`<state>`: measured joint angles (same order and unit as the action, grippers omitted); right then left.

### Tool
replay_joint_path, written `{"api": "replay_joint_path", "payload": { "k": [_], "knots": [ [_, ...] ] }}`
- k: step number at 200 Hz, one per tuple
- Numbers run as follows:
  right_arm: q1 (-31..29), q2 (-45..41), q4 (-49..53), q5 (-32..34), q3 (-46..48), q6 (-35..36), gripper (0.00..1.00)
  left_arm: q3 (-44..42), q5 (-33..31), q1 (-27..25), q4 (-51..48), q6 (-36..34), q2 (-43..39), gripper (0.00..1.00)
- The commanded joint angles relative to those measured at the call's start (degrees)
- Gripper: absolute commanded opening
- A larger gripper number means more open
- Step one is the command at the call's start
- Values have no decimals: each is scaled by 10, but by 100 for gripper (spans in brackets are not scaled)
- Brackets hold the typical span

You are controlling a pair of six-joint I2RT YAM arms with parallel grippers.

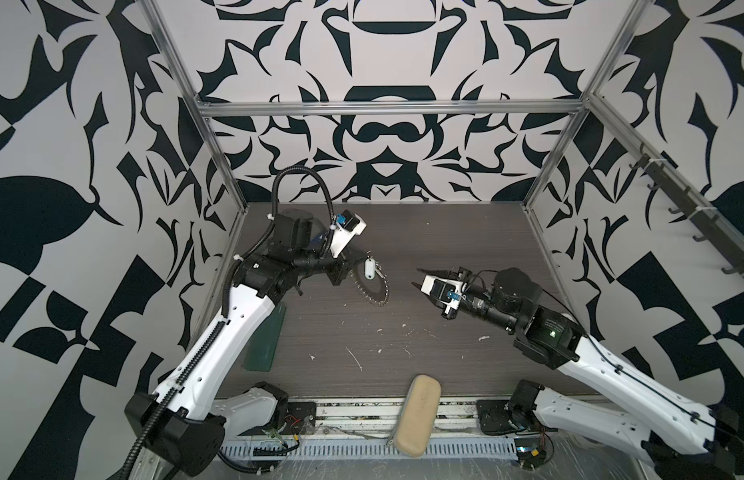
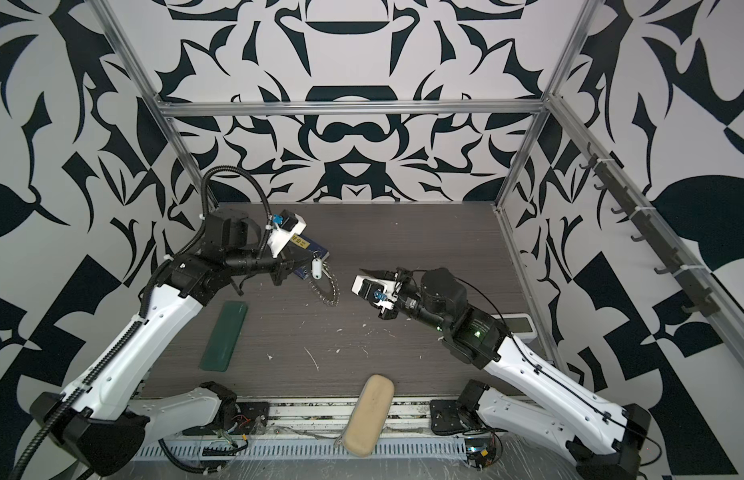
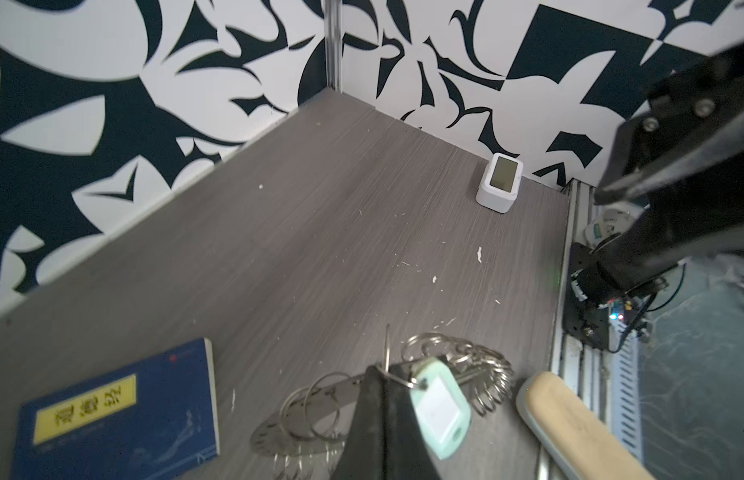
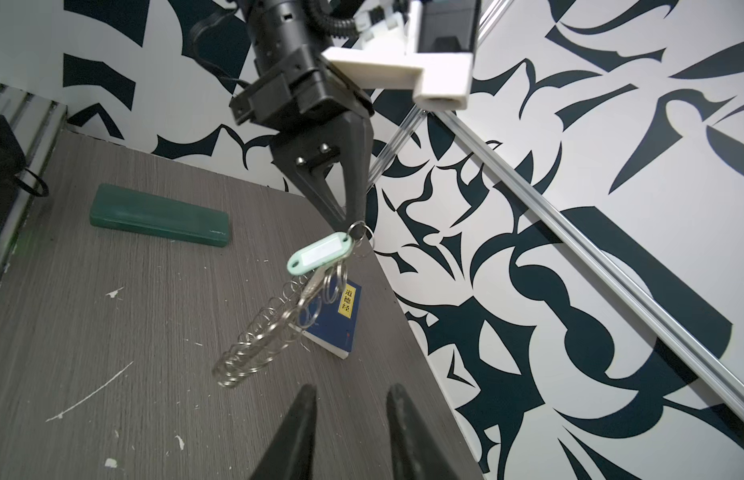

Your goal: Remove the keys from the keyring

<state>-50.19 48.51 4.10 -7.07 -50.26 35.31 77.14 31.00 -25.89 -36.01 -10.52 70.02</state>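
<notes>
Top views: L gripper (image 1: pixel 363 258) is shut, tips pinching a small split ring (image 1: pixel 369 253). Mint tag (image 1: pixel 367 268) hangs under it and the big grey keyring (image 1: pixel 374 291) dangles below, tilted, above the table next to a blue book (image 2: pixel 308 248). R gripper (image 1: pixel 416 277) has its jaws apart and empty, near the keyring, not touching. Green case (image 2: pixel 224 335) sits on the L side, beige case (image 2: pixel 368 416) at the front edge.

Left wrist: tag sits right beside the closed fingers (image 3: pixel 370 424), keyring under them. Book label is too blurred to read here. White desk display (image 3: pixel 499 183) by the wall, screen unreadable.

Right wrist: clearest view. Split ring, tag, silver key (image 4: pixel 314 284) and keyring hang in one chain from the L tips. Low edge looks prob. off the table, can't be sure. R fingers (image 4: pixel 305 419) are spread w/ nothing between. Book's yellow label reads 道德经. Tag insert is blank, no brand seen on the cases.

Risks (my guess): the whole load hangs off a thin wire pinch, so a tug from R could slip it and drop everything. The chain may swing and R could miss the key. Pulling the tag alone would just drag the keyring.
</notes>
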Motion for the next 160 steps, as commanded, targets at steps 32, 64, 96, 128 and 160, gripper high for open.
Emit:
{"api": "replay_joint_path", "payload": {
  "k": [32,64,96,128,160],
  "knots": [
    [-37,13,-52,69,13,6,54,97,20,1,-172,157,86,0],
    [-57,34,-150,119,49,24,73,97,56,1,-158,217,97,0],
    [-78,88,-226,169,59,68,99,97,52,1,-144,256,98,0],
    [-86,146,-296,200,56,91,99,94,35,1,-130,283,95,0],
    [-94,209,-361,247,36,123,99,95,30,1,-124,295,93,0]
  ]
}}
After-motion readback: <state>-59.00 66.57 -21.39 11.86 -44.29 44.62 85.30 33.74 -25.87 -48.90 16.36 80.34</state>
